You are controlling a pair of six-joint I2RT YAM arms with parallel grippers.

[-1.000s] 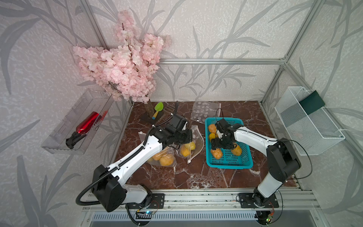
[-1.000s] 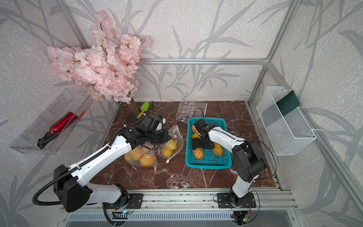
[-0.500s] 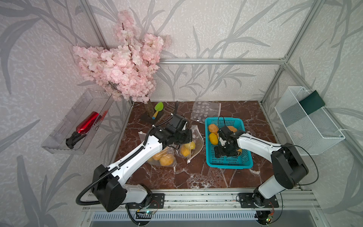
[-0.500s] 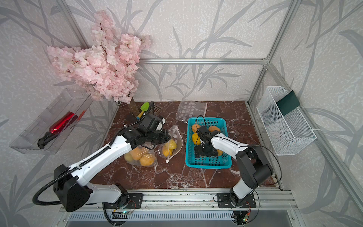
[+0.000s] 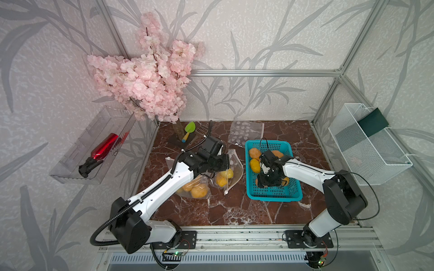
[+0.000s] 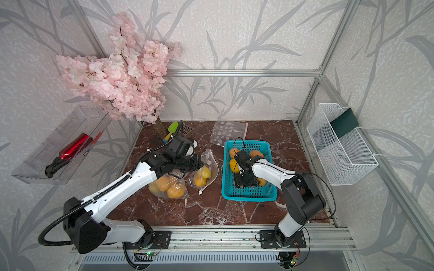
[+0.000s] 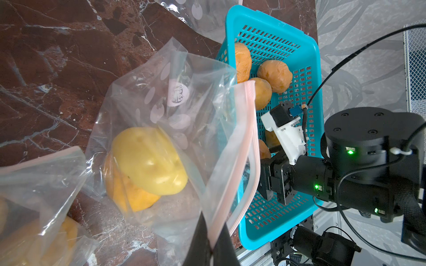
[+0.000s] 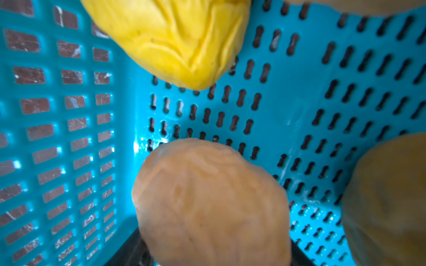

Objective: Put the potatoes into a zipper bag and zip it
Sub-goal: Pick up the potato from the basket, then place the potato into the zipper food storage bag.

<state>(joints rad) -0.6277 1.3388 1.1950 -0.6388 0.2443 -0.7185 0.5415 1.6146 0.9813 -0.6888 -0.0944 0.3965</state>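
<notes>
Straddling tan potato (image 8: 209, 202), right hand (image 5: 268, 181), grip unclear; left hand (image 7: 211, 241) pinching zipper bag (image 7: 184, 103).

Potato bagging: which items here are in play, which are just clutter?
In play: potatoes, teal basket, open zipper bag pinched by left gripper, filled bag beside it, spare flat bag, right gripper down in the basket.
Clutter: pink blossom branch, green trowel, red spray bottle, white wire basket.
</notes>
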